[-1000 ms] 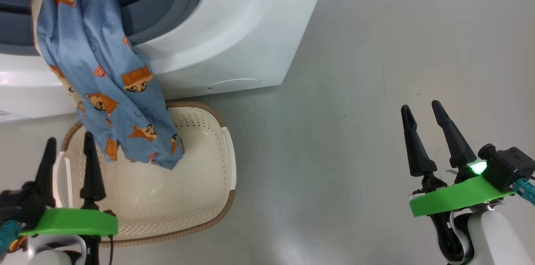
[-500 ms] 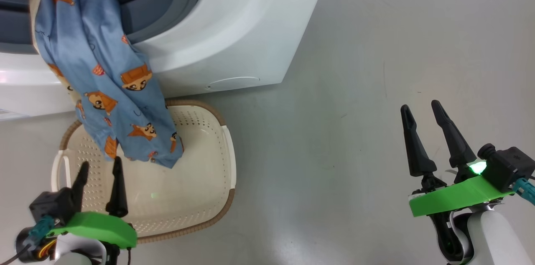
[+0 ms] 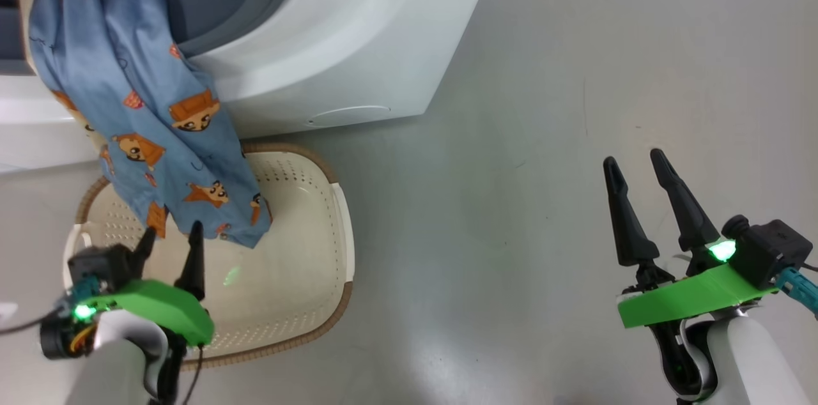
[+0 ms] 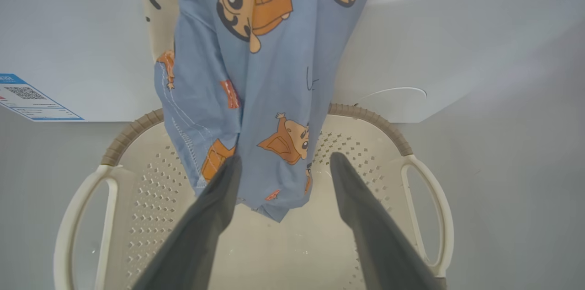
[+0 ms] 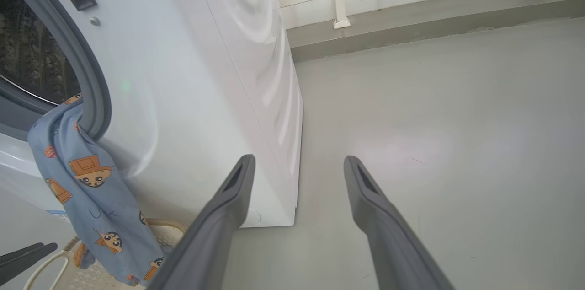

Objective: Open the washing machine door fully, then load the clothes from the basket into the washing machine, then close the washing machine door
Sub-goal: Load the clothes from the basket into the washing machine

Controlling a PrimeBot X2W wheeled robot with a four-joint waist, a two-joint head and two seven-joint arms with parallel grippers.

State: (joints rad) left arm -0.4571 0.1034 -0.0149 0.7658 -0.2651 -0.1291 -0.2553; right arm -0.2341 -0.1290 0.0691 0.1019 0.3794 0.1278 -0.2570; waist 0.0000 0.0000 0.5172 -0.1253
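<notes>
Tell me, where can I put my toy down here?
The grey floor between the washing machine and the right gripper is bare. The basket is bare on its right half. Its left half is crowded: the clothes hang over it, near the left gripper.

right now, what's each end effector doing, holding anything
Left end effector: open, holding nothing, near the lower end of the hanging clothes.
Right end effector: open, holding nothing.
</notes>
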